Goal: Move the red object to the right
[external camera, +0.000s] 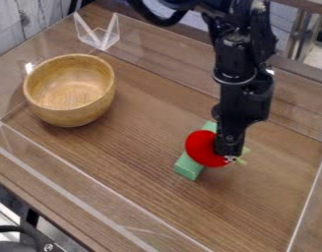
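1. The red object (203, 150), a small round bright-red toy fruit with a matte skin, sits directly at the tip of the black robot gripper (226, 150), on the side of the fingers that faces the left of the view.
2. The gripper points straight down from a tall black arm and its fingers are closed on the fruit; a sliver of pale green, most likely the leafy stem, shows at the fingertips, though the exact point of contact is hidden by the gripper body.
3. The fruit lies over the middle of a flat green rectangular block (190, 167). Whether it rests on the block or hangs just above it cannot be told from this view.
4. The block's long axis runs on a diagonal, from lower left towards upper right, and most of it is covered by the fruit and gripper.
5. Bare brown wooden table (110, 167) lies to the right of the gripper, up to a clear acrylic edge wall (312, 202); in my judgement the coming move turns on carrying the fruit that way, clear of the block.
6. A round light-wood bowl (70, 89) stands well apart to the left and plays no part.
7. There is only one arm.
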### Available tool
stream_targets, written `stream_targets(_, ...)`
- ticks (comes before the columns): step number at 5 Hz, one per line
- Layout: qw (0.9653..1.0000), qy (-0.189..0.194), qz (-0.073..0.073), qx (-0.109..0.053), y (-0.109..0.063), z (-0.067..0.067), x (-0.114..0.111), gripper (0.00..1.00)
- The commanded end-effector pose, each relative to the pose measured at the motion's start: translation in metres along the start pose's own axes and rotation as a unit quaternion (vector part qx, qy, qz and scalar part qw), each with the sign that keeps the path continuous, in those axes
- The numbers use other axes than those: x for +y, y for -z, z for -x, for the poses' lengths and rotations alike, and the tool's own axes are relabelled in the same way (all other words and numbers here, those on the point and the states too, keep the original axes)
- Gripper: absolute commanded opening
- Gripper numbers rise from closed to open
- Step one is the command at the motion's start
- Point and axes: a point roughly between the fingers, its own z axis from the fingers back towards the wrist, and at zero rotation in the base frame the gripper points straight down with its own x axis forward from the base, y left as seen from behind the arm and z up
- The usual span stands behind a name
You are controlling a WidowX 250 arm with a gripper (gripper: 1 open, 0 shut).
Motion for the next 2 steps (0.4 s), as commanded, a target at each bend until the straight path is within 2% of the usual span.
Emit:
stream_targets(1, 0.9996, -0.004, -0.021, -0.018, -0.0030, -0.0058, 0.0124, 1.00)
stream_targets(2, 0.9989, -0.033, -0.024, -0.021, -0.0063, -0.0036, 0.0221, 1.00)
